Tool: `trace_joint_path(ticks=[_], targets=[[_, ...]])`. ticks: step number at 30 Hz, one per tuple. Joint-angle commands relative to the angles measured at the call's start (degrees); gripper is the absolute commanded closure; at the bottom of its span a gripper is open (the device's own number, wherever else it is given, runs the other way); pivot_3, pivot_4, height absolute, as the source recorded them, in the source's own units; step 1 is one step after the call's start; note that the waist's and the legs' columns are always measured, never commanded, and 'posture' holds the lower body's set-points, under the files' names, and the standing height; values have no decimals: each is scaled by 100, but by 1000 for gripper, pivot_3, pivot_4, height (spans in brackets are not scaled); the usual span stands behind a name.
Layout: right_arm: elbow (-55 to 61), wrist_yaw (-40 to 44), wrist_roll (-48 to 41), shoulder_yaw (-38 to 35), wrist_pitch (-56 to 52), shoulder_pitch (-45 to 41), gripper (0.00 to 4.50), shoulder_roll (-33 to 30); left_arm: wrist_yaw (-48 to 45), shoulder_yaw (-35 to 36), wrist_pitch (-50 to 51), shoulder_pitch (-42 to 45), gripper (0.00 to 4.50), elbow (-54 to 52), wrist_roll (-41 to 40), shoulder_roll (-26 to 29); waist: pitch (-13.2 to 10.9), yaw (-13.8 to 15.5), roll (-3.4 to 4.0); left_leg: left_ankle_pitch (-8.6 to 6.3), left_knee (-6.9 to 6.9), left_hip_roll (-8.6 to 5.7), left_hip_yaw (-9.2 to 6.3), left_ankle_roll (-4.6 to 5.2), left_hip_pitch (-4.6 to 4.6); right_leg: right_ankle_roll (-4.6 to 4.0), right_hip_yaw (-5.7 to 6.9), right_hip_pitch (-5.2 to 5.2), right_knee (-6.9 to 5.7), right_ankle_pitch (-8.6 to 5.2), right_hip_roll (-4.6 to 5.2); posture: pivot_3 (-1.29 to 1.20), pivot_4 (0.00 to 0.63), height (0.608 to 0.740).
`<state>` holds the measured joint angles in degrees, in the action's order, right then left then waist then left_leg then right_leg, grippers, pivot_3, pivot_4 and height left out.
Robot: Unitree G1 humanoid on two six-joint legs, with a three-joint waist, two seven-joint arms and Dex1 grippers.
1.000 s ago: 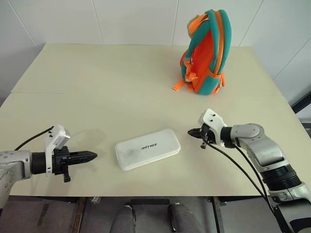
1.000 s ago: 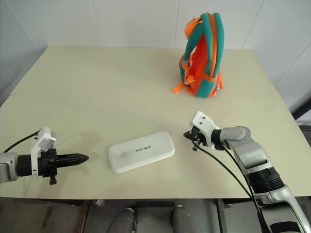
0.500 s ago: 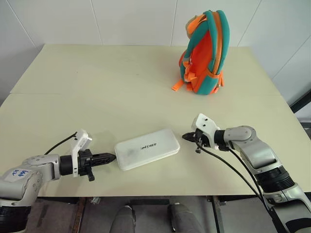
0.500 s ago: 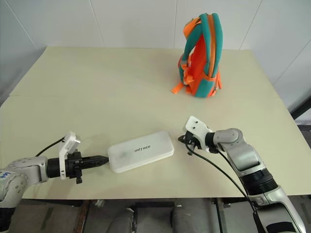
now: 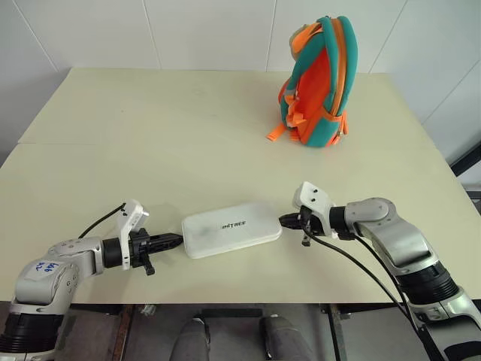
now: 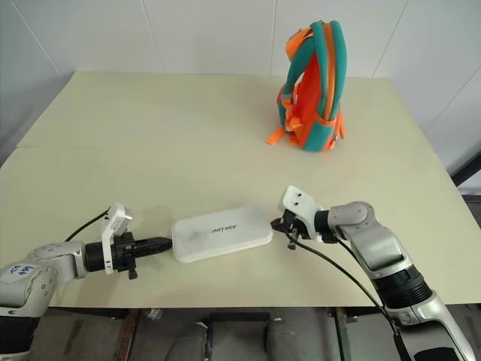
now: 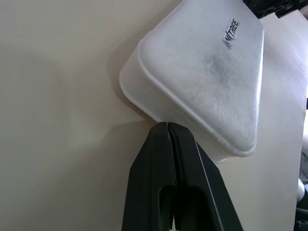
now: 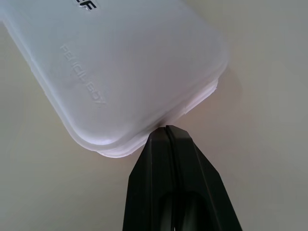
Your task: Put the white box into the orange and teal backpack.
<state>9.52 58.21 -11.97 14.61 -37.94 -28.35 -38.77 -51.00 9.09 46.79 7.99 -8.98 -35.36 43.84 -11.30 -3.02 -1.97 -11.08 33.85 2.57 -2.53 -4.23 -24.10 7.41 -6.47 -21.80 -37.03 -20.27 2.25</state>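
The white box [image 5: 231, 229] lies flat on the table near the front edge, its dark lettering facing up. My left gripper [image 5: 179, 239] is shut, and its tip touches the box's left end [image 7: 144, 103]. At the opposite end, my right gripper [image 5: 283, 220] is also shut, with its tip against the box's right end [image 8: 159, 126]. Neither holds the box; it sits pinched between the two tips. The orange and teal backpack [image 5: 317, 83] stands upright at the back right of the table, far from both grippers.
The cream table [image 5: 150, 143] stretches wide between the box and the backpack. Its front edge runs just below both arms. A white tiled wall stands behind the table.
My left gripper swung in from the left until its tip met the box. The right gripper came against the box's right end. The box shifted a little to the right.
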Motion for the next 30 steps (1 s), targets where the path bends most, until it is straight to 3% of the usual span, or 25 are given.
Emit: trace_joint_path(ticks=[1, 16, 30], targets=[[597, 188, -376, -60, -108, 9, 4467, 56, -136, -129, -124, 119, 4464, -143, -30, -63, 0, -4, 0, 0, 0, 0, 0, 0, 0, 0, 0, 0, 0, 0, 0, 0, 150, 740], [1453, 494, -788, -189, -658, 613, 4467, -598, -510, -365, 39, 411, 4464, 8, 44, 211, 0, -11, 0, -2, -1, 0, -1, -3, -2, -1, 1, 1, 7, -1, 0, 0, 150, 740], [420, 387, 52, -249, 118, 413, 4467, -1167, -245, -99, 625, 506, 4464, 76, 65, 649, -1, -6, -1, -2, -1, 0, -1, -3, -2, -1, 0, 0, 8, -1, 0, 0, 150, 740]])
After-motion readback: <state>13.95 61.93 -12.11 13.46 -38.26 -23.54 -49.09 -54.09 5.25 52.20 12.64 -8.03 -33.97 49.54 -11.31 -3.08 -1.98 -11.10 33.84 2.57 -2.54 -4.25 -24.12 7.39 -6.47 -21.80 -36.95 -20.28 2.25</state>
